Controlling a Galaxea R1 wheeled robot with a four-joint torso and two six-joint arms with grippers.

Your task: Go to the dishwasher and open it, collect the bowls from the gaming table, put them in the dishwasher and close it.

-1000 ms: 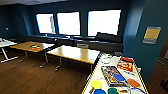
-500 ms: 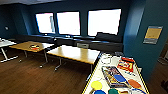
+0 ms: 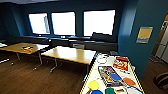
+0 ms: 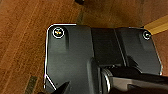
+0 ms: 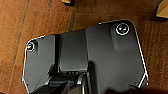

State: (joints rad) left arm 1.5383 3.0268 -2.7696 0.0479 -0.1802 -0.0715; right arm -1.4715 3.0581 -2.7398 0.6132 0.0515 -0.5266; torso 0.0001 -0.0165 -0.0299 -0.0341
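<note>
From my head camera I look into a dark blue room with three bright windows (image 3: pixel 63 23) on the far wall. On the left stands a wooden table (image 3: pixel 15 47) with a small dark and red thing on it, which I cannot identify. Next to it, more to the middle, there is a second wooden table (image 3: pixel 71 54), with a dark sofa (image 3: pixel 100 41) behind it under the windows.

At the lower right I see the gaming table (image 3: pixel 96 68), white with a yellow and black edge. Near its close end lie the bowls: a yellow bowl (image 3: pixel 93 85), a blue bowl (image 3: pixel 97 92) touching it and a green bowl (image 3: pixel 110 91) just beside. Further along the top are flat game boxes (image 3: pixel 121 63) and paddles (image 3: pixel 129 81) in blue and orange.

Both wrist cameras look down on the brown wooden floor (image 4: pixel 22 45). Whether my claws are apart or together, I cannot tell.
</note>
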